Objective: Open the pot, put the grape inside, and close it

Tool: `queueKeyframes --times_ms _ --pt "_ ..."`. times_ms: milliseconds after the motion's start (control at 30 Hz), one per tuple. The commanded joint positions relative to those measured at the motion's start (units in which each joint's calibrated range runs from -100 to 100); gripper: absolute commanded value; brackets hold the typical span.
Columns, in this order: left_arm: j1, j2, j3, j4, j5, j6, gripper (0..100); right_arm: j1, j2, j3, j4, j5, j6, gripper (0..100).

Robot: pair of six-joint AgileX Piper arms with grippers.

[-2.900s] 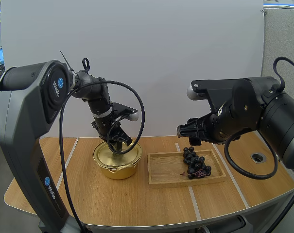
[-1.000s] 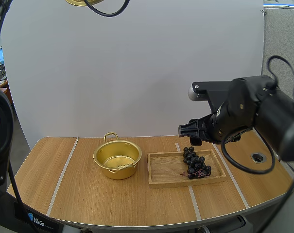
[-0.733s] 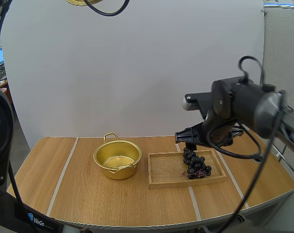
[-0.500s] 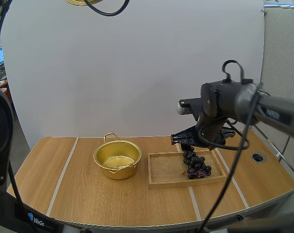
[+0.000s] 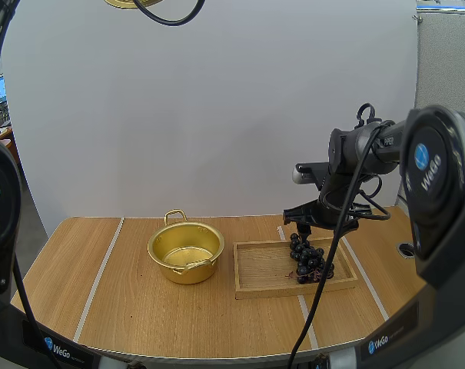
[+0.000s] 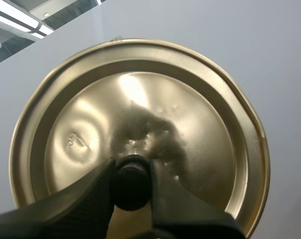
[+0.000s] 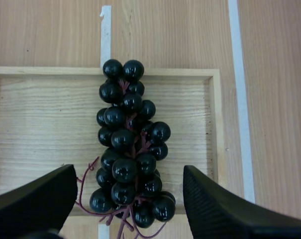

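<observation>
your left hand (image 6: 132, 174) is clamped on the knob (image 6: 131, 186) of the lid (image 6: 140, 99), held high above the bench (image 5: 178, 315). the pot (image 5: 187, 270) sits open beside the wooden tray (image 5: 263, 269) — the grapes (image 7: 128, 149) lie at the tray's right end. your right hand (image 7: 128, 174) hangs just over them, spread open to either side of the bunch.
</observation>
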Motion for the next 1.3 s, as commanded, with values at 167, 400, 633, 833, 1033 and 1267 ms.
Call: queueKeyframes --times_ms 167,400,633,833,1033,1267 --pt "-0.14 -0.51 -0.4 0.73 -1.77 -0.36 0 -0.24 4.72 -0.37 0.81 -1.71 -1.56 100" --pt "-0.14 -0.51 -0.4 0.73 -1.98 -0.36 0 -0.24 9.02 -0.37 0.81 -3.27 -1.78 100" --pt "-0.14 -0.51 -0.4 0.73 -1.98 -0.36 0 -0.24 14.23 -0.37 0.81 -5.11 -1.88 100" --pt "-0.14 -0.51 -0.4 0.73 -1.98 -0.36 0 -0.24 16.39 -0.37 0.81 -6.36 -2.12 100" --pt "-0.14 -0.51 -0.4 0.73 -1.98 -0.36 0 -0.24 16.39 -0.37 0.69 -4.91 -2.12 100" --pt "-0.14 -0.51 -0.4 0.73 -1.98 -0.36 0 -0.24 16.39 -0.37 0.69 -5.72 -2.12 100"
